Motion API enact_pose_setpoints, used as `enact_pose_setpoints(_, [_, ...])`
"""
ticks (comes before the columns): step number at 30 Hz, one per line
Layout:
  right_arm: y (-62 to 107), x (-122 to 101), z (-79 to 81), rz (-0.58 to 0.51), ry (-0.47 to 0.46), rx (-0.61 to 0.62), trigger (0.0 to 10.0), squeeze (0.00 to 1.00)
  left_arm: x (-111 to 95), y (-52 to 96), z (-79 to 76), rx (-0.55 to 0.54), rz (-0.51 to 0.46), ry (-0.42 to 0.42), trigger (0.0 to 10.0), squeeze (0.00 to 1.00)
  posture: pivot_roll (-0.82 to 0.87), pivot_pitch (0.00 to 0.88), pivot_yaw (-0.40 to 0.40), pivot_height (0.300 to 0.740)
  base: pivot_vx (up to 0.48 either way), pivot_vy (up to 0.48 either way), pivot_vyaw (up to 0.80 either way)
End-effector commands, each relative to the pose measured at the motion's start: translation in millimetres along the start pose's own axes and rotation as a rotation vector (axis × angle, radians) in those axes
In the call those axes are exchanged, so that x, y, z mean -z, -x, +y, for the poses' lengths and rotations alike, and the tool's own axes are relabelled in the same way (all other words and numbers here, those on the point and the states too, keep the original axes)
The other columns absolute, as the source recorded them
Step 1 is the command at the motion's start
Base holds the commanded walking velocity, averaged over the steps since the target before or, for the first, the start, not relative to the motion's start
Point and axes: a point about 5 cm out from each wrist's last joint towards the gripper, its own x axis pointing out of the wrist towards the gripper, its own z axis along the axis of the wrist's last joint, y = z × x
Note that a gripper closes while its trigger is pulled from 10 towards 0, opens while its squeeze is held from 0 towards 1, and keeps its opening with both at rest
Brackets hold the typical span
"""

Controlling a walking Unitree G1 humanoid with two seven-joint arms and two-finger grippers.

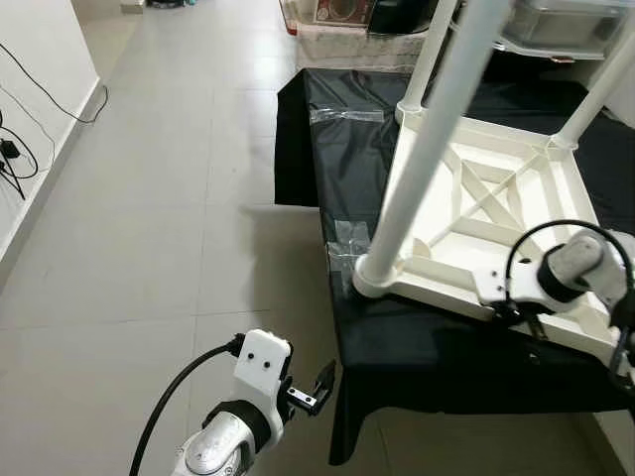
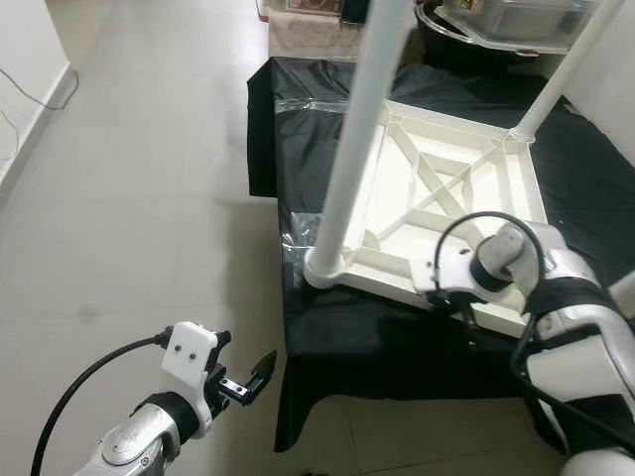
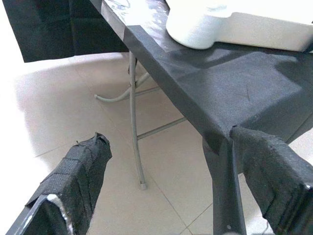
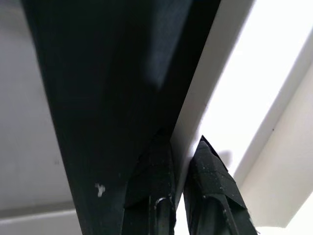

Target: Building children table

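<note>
Left: the left gripper (image 1: 319, 389) hangs high over the tiled floor (image 1: 169, 228), just off the corner of the black-draped work table (image 1: 417, 347), its 2 fingers spread wide and holding nothing. Centre: the white children table (image 1: 476, 213) lies upside down on the black cloth, its ribbed underside facing up; 3 white legs (image 1: 427, 149) stand in view, seated in corner sockets. Right: the right gripper (image 2: 458, 305) sits at the near rim of the upturned top, its 2 fingers closed on that thin edge, 1 on each side. The piece looks like moulded plastic: probably light, stiff and smooth, hence liable to slide on the cloth; the rim and the cross-ribs offer the firmest holds, the round legs less so. Behind it, a clear storage bin (image 1: 561, 25) stands at the far edge; its contents cannot be made out
</note>
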Motion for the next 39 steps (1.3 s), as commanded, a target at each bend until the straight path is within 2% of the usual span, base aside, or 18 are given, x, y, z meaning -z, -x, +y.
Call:
enact_pose_setpoints(1, [-27.0,-1,22.3,0.093,0.172,-0.199,0.0,0.0,4,0.9,-0.3,0.006,0.015,0.008,10.0,0.0,0.08,0.178,-0.081,0.74,0.0,0.0,0.0])
enact_pose_setpoints(4, [-24.0,7,25.6,0.127,0.167,-0.212,0.0,0.0,4,0.9,-0.3,0.006,0.015,0.008,10.0,0.0,0.08,0.178,-0.082,0.74,0.0,0.0,0.0])
enact_pose_setpoints(8, [-16.7,28,37.5,0.167,0.097,-0.226,0.0,0.0,4,1.3,0.5,0.005,0.016,0.008,10.0,0.0,0.07,0.177,-0.077,0.74,0.0,0.0,0.0])
enact_pose_setpoints(11, [-17.7,37,49.3,0.163,0.108,-0.256,0.0,0.0,5,1.1,0.8,0.007,0.018,0.008,10.0,0.0,0.07,0.177,-0.076,0.74,0.0,0.0,0.0])
enact_pose_setpoints(12, [-20.8,38,52.8,0.164,0.136,-0.254,0.0,0.0,5,1.0,1.1,0.009,0.019,0.008,10.0,0.0,0.07,0.175,-0.071,0.74,0.0,0.0,0.0])
enact_pose_setpoints(16, [-25.6,34,53.6,0.148,0.175,-0.244,0.0,0.0,5,0.9,1.3,0.012,0.021,0.008,10.0,0.0,0.07,0.173,-0.068,0.74,0.0,0.0,0.0])
enact_pose_setpoints(19, [-30.7,21,45.2,0.079,0.201,-0.191,0.0,0.0,5,0.5,1.3,0.014,0.023,0.005,10.0,0.0,0.07,0.171,-0.067,0.74,0.0,0.0,0.0])
enact_pose_setpoints(20, [-32.0,10,37.5,0.037,0.232,-0.149,0.0,0.0,6,0.6,1.3,0.014,0.024,0.005,10.0,0.0,0.08,0.164,-0.069,0.74,0.0,0.0,0.0])
enact_pose_setpoints(21, [-32.0,10,37.5,0.037,0.232,-0.149,0.0,0.0,6,0.6,1.3,0.014,0.024,0.005,10.0,0.0,0.08,0.164,-0.069,0.74,0.0,0.0,0.0])
enact_pose_setpoints(23, [-33.4,-7,25.9,-0.022,0.3,-0.078,0.0,0.0,6,0.9,1.3,0.012,0.025,0.005,10.0,0.0,0.08,0.162,-0.073,0.74,0.0,0.0,0.0])
enact_pose_setpoints(27, [-33.8,-13,22.8,-0.04,0.324,-0.055,0.0,0.0,6,0.9,1.4,0.012,0.025,0.005,10.0,0.0,0.08,0.162,-0.073,0.74,0.0,0.0,0.0])
enact_pose_setpoints(29, [-35.7,-29,17.4,-0.115,0.374,-0.037,0.0,0.0,7,1.2,1.2,0.011,0.025,0.007,10.0,0.0,0.08,0.158,-0.075,0.74,0.0,0.0,0.0])
enact_pose_setpoints(33, [-36.0,-43,12.2,-0.184,0.392,-0.014,0.0,0.0,7,1.5,0.8,0.012,0.025,0.009,10.0,0.0,0.08,0.155,-0.074,0.74,0.0,0.0,0.0])
enact_pose_setpoints(39, [-30.3,-81,-5.4,-0.333,0.472,0.079,0.0,0.0,7,1.9,-0.1,0.016,0.026,0.013,10.0,0.0,0.08,0.156,-0.075,0.74,0.0,0.0,0.0])
